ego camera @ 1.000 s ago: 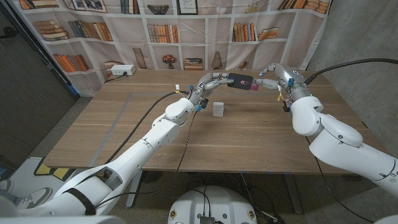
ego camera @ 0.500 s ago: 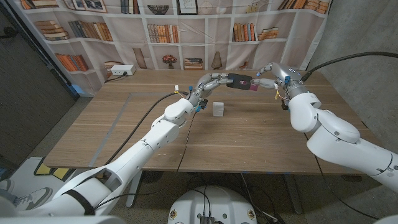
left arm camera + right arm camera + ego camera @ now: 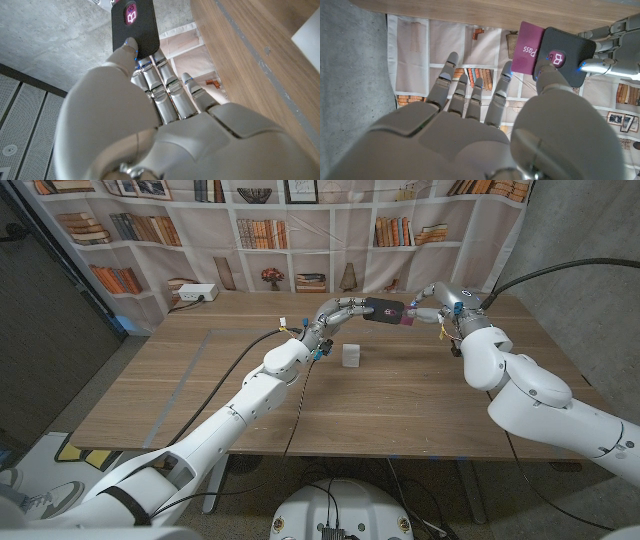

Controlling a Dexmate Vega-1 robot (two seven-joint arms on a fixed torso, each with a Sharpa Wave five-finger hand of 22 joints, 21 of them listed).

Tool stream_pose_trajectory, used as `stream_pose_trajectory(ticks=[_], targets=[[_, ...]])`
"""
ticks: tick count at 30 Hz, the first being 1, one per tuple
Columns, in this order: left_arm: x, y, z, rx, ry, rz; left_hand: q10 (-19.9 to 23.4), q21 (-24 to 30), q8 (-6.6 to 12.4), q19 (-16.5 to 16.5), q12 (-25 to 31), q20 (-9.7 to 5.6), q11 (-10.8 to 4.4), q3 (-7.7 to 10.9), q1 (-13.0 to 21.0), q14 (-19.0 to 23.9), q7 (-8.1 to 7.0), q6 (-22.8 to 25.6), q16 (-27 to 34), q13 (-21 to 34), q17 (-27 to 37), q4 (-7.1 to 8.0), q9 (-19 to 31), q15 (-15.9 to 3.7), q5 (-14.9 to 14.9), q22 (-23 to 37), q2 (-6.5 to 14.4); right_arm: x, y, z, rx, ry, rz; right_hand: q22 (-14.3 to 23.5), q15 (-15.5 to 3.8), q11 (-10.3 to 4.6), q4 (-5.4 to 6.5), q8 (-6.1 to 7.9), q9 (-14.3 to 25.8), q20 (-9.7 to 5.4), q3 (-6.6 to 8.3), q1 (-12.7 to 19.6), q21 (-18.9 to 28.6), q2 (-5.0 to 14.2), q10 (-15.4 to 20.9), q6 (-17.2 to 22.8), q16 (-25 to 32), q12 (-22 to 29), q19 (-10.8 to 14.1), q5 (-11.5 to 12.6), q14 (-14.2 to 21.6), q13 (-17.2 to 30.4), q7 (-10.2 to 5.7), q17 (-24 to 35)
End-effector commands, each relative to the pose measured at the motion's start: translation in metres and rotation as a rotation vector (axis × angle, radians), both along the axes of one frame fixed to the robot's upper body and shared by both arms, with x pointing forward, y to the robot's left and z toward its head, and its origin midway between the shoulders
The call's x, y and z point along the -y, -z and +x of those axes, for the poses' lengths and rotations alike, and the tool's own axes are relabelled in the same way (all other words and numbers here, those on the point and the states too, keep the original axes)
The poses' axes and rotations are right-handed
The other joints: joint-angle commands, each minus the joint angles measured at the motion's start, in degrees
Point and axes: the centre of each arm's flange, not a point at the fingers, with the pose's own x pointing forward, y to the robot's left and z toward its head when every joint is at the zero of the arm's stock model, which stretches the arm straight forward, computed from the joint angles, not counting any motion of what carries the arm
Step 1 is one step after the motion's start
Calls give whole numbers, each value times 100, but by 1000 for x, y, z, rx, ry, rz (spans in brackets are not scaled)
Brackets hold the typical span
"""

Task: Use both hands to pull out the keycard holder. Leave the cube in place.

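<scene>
The right arm has drawn in slightly while the black keycard holder stays aloft above the table's far side, and the pull has not yet begun. The left hand pinches one end; the right hand is part open around the magenta card, its other fingers spread. The holder is matte, flat, round-cornered. The pale cube sits on the wood grain below.

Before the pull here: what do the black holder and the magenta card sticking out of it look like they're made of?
The keycard holder looks like matte black plastic or rubber: even, dull surface, rounded corners, a printed pink logo. The magenta card looks like thin stiff plastic with a smooth finish, flat with white "Pass" lettering; laminated paper cannot be ruled out.
</scene>
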Motion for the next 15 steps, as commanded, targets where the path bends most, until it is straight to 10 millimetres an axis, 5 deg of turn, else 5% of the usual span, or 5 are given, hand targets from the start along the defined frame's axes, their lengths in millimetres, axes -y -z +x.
stream_pose_trajectory(ticks=[1,9,15], targets=[[-1,0,-1,3,3,-9,73,10,56,24,37,36,-45,14,92,-27,222,213,13,1115,5,27,26,-272,27,11,88,-2,1,1,3,9,-12,-5,-52,-43,-9,87,46,-7,-13,118,35,19,95,149,32,22,36,48,74,8,-27,11],[-1,2,-2,-3,2,-12,75,9,56,20,35,46,-45,13,92,-27,233,209,11,1115,4,27,27,-276,28,11,88,-2,2,1,12,3,-7,-2,-156,-214,13,297,133,-12,-62,277,69,69,413,585,59,95,117,54,253,6,-161,17],[0,4,-2,-11,3,-8,73,10,56,21,32,47,-58,13,92,-29,232,209,8,1112,3,29,27,-274,29,11,90,-2,4,4,33,-33,22,3,-385,-413,2,665,236,-15,-80,676,136,291,1075,1356,155,230,370,42,821,0,-232,34]])
